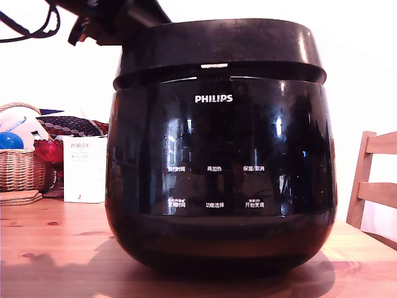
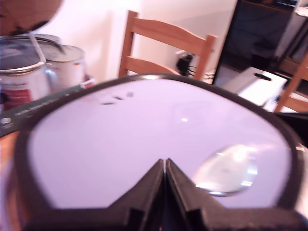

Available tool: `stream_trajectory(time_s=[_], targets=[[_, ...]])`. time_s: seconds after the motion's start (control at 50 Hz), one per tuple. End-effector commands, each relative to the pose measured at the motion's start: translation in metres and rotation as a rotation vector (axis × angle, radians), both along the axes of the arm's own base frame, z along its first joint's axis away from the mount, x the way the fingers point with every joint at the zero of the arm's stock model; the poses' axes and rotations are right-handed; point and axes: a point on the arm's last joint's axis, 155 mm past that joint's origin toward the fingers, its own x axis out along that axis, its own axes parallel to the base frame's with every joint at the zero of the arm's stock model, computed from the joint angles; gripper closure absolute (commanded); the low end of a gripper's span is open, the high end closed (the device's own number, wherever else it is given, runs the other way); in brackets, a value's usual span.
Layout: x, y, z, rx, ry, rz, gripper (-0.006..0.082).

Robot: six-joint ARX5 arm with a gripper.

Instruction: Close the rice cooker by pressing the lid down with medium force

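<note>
Large glossy black rounded rice cooker (image 1: 220, 180) with white PHILIPS logo on wooden table (image 1: 49, 248). Wide glossy black lid (image 1: 220, 46) nearly down, thin bright gap at front seam, likely unlatched. Black gripper (image 2: 165, 166), fingers pressed together, empty, tips on lid top directly beneath, probably to push as blunt point. Cooker contents hidden. Woven basket (image 1: 18, 167) far below gripper holds blue ball (image 1: 8, 140)

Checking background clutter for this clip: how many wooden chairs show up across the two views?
2 at least: one chair at the exterior view's right edge, one chair behind the lid in the wrist view. They may be the same chair; another may be partly cropped.
</note>
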Motion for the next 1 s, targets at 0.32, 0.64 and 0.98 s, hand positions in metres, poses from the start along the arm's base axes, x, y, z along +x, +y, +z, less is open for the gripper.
stream_trajectory(time_s=[0.32,0.64,0.98], targets=[[-0.016,0.0,-0.038,0.098,0.045,0.002,0.0786],[-0.029,0.015,-0.041,0.057,0.009,0.019,0.0786],[-0.032,0.023,-0.051,0.028,-0.021,0.038,0.0786]])
